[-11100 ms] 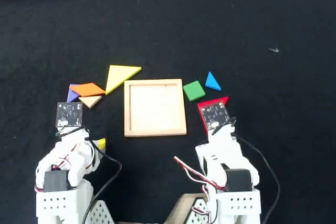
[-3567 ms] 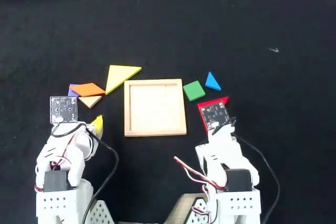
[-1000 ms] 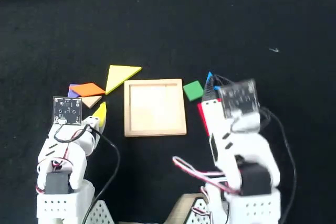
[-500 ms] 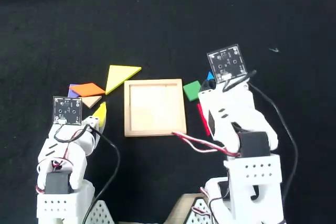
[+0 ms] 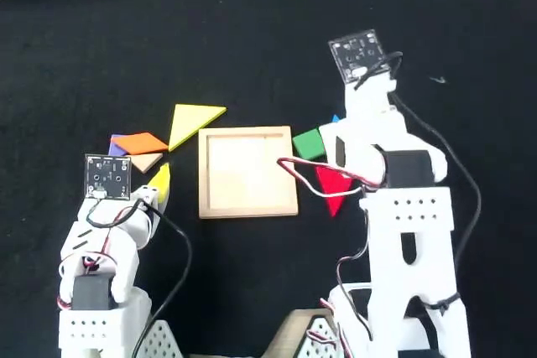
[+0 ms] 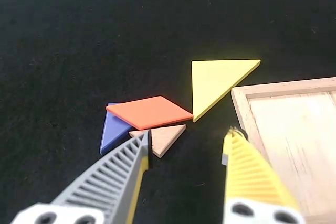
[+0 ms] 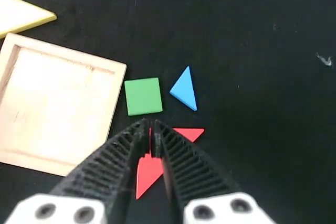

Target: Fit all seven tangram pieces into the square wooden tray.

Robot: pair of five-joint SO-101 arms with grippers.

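The square wooden tray (image 5: 247, 173) lies empty mid-table, also seen in both wrist views (image 6: 294, 129) (image 7: 52, 103). Left of it are the yellow triangle (image 5: 193, 121) (image 6: 218, 80), the orange parallelogram (image 5: 140, 142) (image 6: 149, 112), a blue-purple triangle (image 6: 113, 132) partly under it, and a tan small triangle (image 5: 144, 161) (image 6: 165, 136). My left gripper (image 6: 189, 137) hangs open just short of the tan triangle. Right of the tray lie the green square (image 5: 309, 143) (image 7: 143, 96), the blue triangle (image 7: 185, 89) and the red triangle (image 5: 333, 184) (image 7: 147, 174). My right gripper (image 7: 149, 125) is shut, high above the red triangle.
The black cloth covers the whole table. The right arm (image 5: 377, 148) stands tall over the pieces to the right of the tray and hides most of the blue triangle in the high view. Bare cloth stretches beyond the tray toward the far edge.
The right arm rose from its crouch over the red triangle and stretched forward, uncovering that piece. The left arm had crept forward toward the left pieces and has kept still for the last second.
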